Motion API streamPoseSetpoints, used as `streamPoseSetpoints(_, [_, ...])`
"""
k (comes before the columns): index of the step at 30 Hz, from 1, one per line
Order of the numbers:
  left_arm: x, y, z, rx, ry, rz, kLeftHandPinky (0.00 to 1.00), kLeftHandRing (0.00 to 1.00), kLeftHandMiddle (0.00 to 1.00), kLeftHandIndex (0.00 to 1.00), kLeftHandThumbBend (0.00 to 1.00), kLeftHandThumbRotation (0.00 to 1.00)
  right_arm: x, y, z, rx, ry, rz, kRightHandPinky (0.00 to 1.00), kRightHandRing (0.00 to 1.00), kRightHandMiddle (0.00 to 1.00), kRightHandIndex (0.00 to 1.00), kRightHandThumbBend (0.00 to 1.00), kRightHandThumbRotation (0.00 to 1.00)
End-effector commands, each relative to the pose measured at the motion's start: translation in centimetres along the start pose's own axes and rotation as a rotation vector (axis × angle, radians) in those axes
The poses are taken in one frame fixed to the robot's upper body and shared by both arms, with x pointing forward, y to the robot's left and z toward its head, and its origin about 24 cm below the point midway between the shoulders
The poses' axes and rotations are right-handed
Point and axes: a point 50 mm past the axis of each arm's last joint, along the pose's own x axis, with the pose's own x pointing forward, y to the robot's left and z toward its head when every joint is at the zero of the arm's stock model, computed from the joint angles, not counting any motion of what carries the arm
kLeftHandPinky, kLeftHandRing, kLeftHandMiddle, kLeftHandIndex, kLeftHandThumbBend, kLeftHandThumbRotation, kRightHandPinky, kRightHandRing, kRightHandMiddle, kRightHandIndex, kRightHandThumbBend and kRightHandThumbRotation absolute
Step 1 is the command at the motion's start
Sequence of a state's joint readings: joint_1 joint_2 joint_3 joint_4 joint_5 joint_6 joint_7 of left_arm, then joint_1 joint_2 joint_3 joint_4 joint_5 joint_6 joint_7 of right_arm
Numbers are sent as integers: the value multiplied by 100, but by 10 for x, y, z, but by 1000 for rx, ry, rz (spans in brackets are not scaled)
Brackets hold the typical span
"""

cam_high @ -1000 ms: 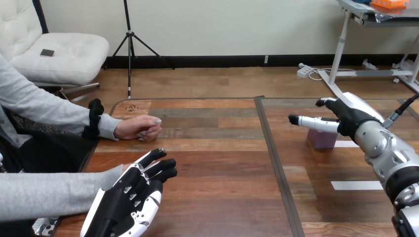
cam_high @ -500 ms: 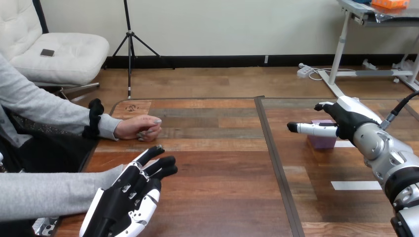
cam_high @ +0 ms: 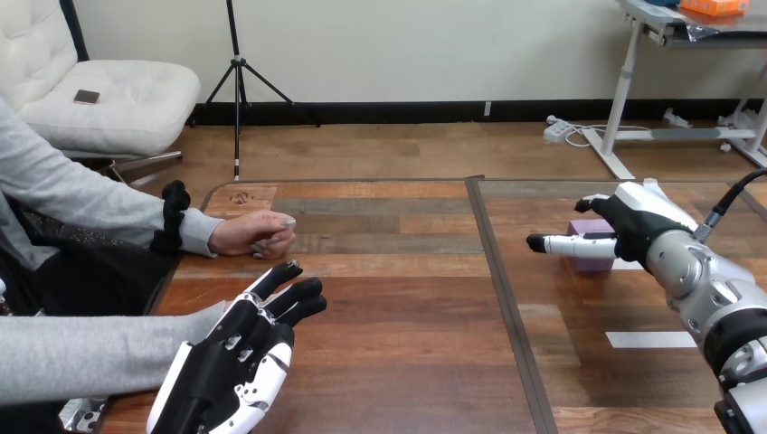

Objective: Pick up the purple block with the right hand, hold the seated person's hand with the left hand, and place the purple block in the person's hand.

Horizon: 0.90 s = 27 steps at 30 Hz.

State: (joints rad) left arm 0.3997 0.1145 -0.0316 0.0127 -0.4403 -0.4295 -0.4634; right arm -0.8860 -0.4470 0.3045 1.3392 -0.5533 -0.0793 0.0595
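The robot's right hand [cam_high: 633,231] hovers with fingers stretched straight and thumb raised apart, closed on nothing. The purple block [cam_high: 590,263] sits on the counter [cam_high: 407,298] just behind those fingers, not yet grasped. The left hand [cam_high: 237,357], fingers straight and slightly spread, lies over the end of a grey sleeve [cam_high: 90,353]. The person's hand [cam_high: 258,235] rests beyond its fingertips, apart. Every step remains.

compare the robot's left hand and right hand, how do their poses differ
The left hand sits near and left, beside the person's grey sleeve, fingers straight and pointing up the table. The right hand sits far and right, over the purple block, a finger pointing left. Both are open and hold nothing.
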Motion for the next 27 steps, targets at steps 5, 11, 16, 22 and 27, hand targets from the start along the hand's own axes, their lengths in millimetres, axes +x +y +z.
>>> streamPoseSetpoints(5, [15,-5,8,-33,-75,-12,100,82,81,84,0,6,1,-8,9,-8,-33,-17,86,93,95,90,74,67])
streamPoseSetpoints(11, [15,-5,8,-31,-76,-7,100,82,80,84,0,6,1,-6,9,0,-25,11,83,90,93,91,75,68])
streamPoseSetpoints(16, [14,-5,9,-25,-72,-7,100,82,80,84,0,7,1,-4,9,-16,-8,42,80,87,91,91,75,70])
streamPoseSetpoints(22, [14,-5,9,-29,-71,-7,100,82,80,83,0,7,1,-2,9,-18,-4,66,76,84,88,90,77,72])
streamPoseSetpoints(27, [14,-6,9,-27,-73,-9,100,82,80,83,0,7,1,-1,8,-12,4,83,74,82,86,89,78,71])
